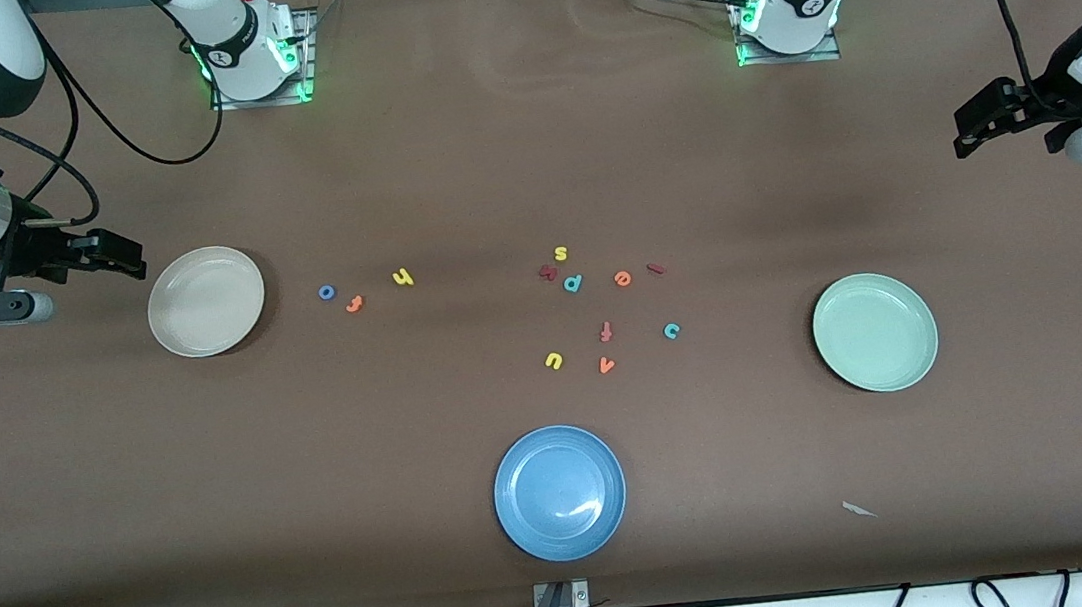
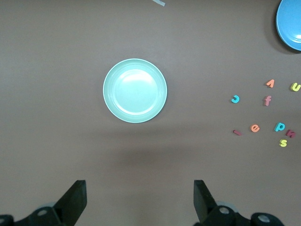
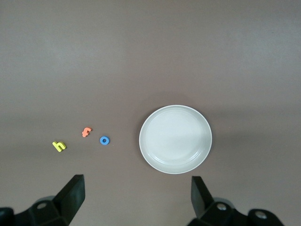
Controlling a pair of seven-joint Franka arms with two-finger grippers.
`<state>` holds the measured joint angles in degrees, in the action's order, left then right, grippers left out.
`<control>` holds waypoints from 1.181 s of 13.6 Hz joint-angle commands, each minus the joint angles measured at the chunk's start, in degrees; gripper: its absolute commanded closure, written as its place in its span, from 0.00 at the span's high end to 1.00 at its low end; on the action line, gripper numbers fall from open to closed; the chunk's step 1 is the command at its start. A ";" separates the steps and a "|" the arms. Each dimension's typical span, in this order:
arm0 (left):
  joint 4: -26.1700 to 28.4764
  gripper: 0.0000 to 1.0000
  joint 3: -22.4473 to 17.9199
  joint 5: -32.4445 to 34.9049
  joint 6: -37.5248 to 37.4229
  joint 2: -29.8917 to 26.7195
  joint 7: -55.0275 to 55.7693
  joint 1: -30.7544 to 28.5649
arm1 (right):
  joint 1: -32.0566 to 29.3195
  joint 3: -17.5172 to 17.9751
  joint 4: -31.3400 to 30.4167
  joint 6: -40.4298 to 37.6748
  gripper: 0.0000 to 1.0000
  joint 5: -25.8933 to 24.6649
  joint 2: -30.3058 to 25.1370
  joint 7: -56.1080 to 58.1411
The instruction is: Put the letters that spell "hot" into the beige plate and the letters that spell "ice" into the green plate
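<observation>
Three plates sit on the table: beige plate [image 1: 206, 300], green plate [image 1: 875, 331], blue plate [image 1: 560, 492]. Twelve small letters lie between them; blue o [image 1: 327, 292], orange f [image 1: 354, 304], yellow h [image 1: 403, 278] lie beside beige. The open right gripper [image 1: 129, 261] hangs near beige, the open left gripper [image 1: 967, 130] near green.

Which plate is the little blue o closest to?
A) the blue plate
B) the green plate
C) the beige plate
C: the blue o lies on the table beside the beige plate, with the orange f and yellow h next along.
</observation>
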<state>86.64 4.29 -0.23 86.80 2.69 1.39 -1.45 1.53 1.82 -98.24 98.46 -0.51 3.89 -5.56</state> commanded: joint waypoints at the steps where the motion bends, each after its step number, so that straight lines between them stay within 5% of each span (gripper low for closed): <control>1: 0.55 1.00 0.37 1.20 -0.22 -0.85 -0.77 -0.75 | -0.30 0.12 1.04 -0.99 1.00 -0.02 0.16 0.29; 16: 0.37 1.00 0.29 0.67 -0.49 -1.37 -1.21 -1.19 | -0.39 0.03 0.95 -0.99 1.00 -0.02 0.33 0.73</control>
<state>86.66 4.30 -0.22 86.78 2.65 1.23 -2.41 1.49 1.71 -98.24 98.45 -0.51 3.99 -5.56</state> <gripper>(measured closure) 0.000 0.000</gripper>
